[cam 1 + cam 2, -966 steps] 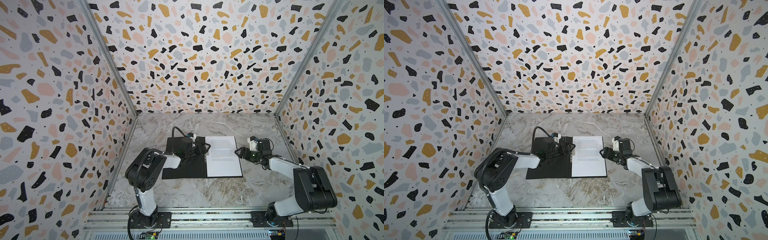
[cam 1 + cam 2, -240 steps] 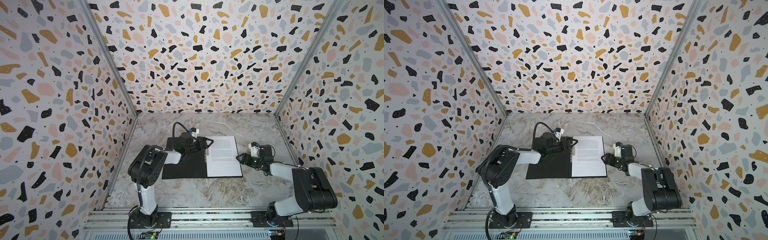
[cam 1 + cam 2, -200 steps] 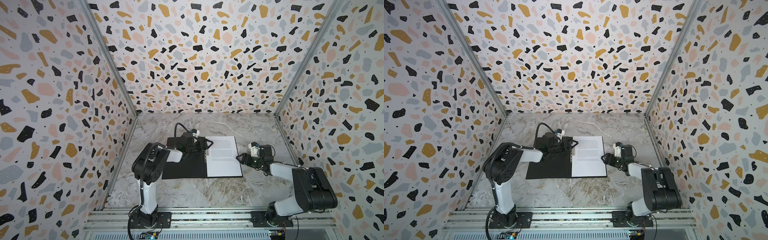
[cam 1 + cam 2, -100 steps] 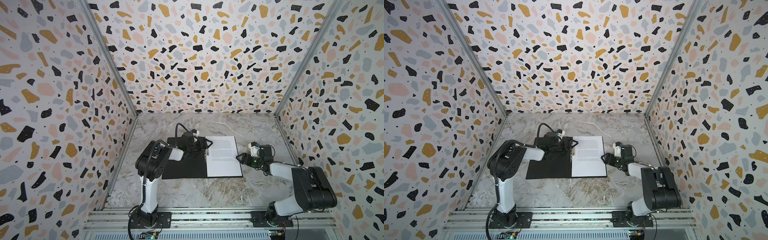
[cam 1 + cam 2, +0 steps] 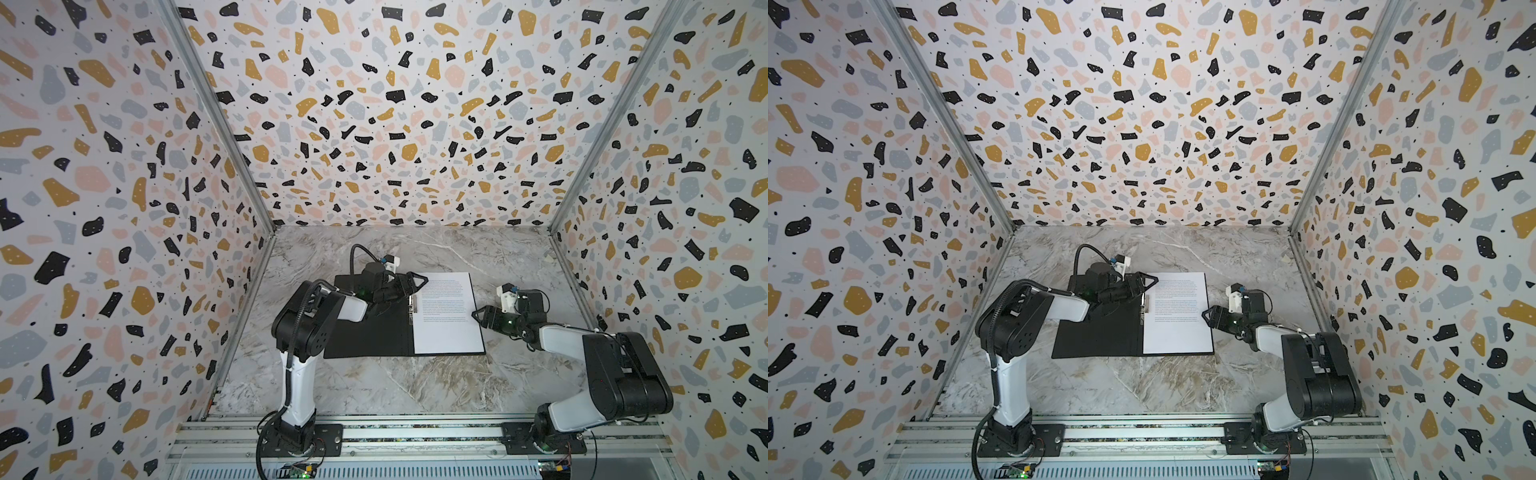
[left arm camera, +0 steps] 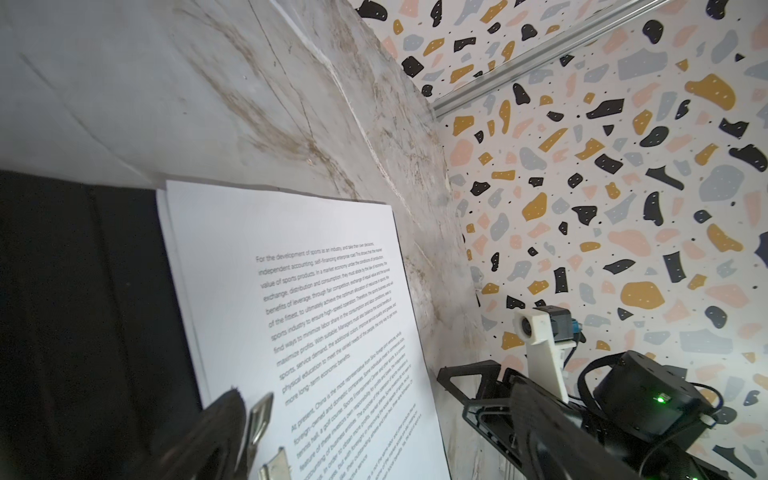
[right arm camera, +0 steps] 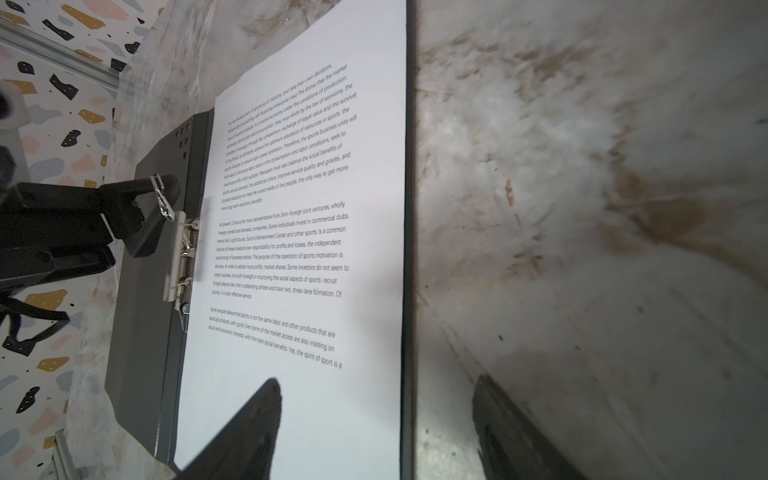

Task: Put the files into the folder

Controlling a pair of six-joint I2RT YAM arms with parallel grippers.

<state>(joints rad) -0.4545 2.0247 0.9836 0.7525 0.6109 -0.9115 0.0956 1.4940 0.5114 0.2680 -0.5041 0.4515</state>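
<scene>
In both top views the folder (image 5: 365,332) is being shown lying open and flat near the middle of the counter (image 5: 415,386), black inside facing up. Its 3 o'clock half is being covered by the printed sheet (image 5: 446,316), dense with text. Along that sheet's spine-side edge, in the left wrist view, a second white edge (image 6: 163,216) is being glimpsed just beneath it; what is printed there cannot be told. The metal clip (image 5: 412,309) is being seen on the spine, between the bare black cover at 9 o'clock and the sheet. The left hand (image 5: 413,286) is being held at the 12 o'clock end of that clip with its jaws spread wide. In the right wrist view the clip's raised wire lever (image 7: 162,199) is being shown right against one of its fingers (image 7: 124,197), and nothing is being gripped. The right hand (image 5: 480,316) is being held low at the sheet's 3 o'clock edge, jaws parted and empty. One finger (image 7: 249,428) is being shown over the white sheet and the other (image 7: 511,432) over the bare counter, so that the folder's outer edge is being straddled. Whether either finger is being pressed onto the paper cannot be told.
</scene>
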